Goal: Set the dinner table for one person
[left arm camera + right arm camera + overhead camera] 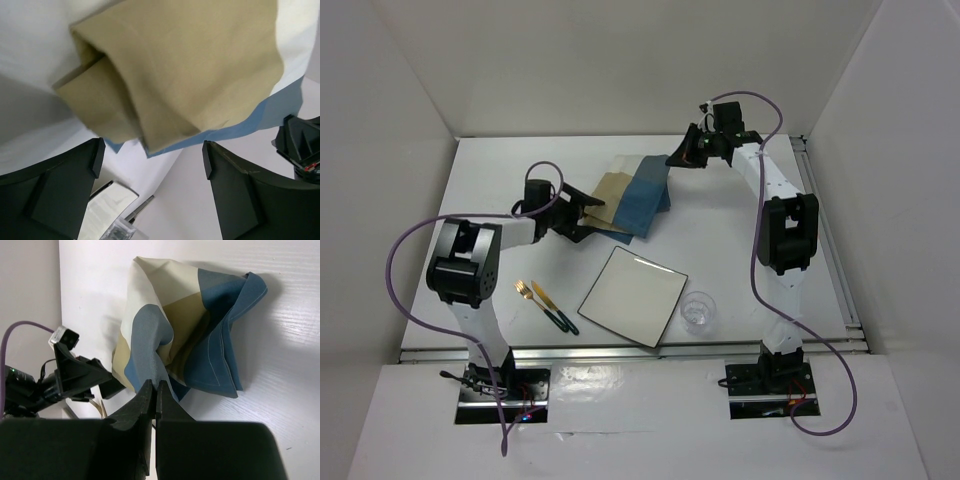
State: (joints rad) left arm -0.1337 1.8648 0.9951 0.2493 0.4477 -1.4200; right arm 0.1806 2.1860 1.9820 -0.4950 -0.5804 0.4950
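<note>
The counter [490, 180] is seen stretching from the arm bases to the far wall. Its long axis is judged to run left to right, with one long edge at the near side. The setting is judged only partly done. A square plate [633, 295] is laid near centre, with a fork [524, 291] and knife [552, 308] laid left of it, heads angled far-left. A glass [699, 312] is stood just right of the plate. The placemat [638, 192] is left bunched and folded beyond the plate, with nothing set on it. Its far corner appears to be pinched by the right tool [154, 386], fingers pressed together. The left tool [150, 160] is held spread wide at the tan fold, with nothing gripped. Flattening the mat and arranging the pieces on it are judged to remain.
</note>
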